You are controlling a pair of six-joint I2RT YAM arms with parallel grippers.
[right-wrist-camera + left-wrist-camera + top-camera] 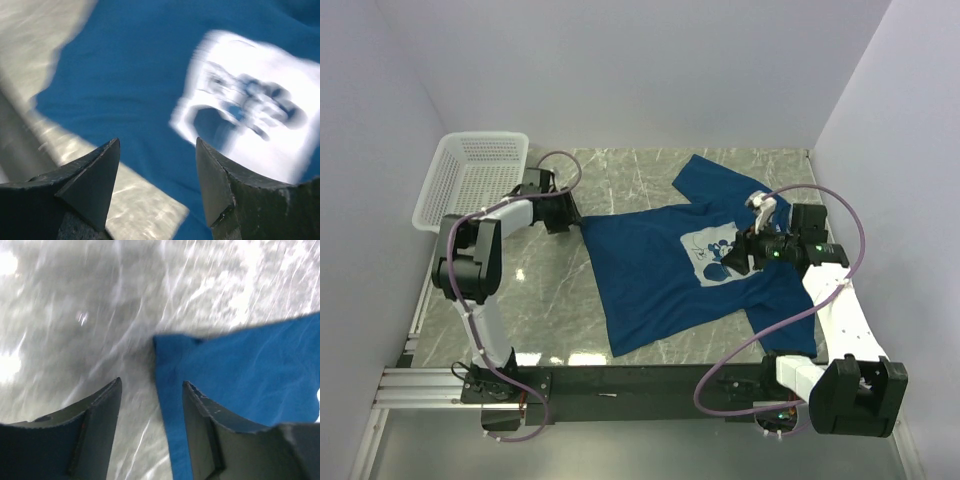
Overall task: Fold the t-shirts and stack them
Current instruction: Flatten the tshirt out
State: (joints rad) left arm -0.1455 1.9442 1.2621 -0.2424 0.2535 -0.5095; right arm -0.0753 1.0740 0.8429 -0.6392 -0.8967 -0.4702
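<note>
A dark blue t-shirt (650, 270) lies spread flat on the marble bench (540, 290), one corner just ahead of the released, empty left pincer (152, 382), while the released right pincer (158, 140) hangs above its chest, pale print (250, 110) just ahead.

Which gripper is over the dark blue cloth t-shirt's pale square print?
The right gripper hovers over the print; the left gripper is at the t-shirt hem corner.

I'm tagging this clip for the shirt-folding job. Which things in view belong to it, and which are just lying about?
Job: dark blue t-shirt, spread out; left gripper, open at its corner; right gripper, open above its print.
Lying about: white mesh basket, far left corner; marble table.
</note>
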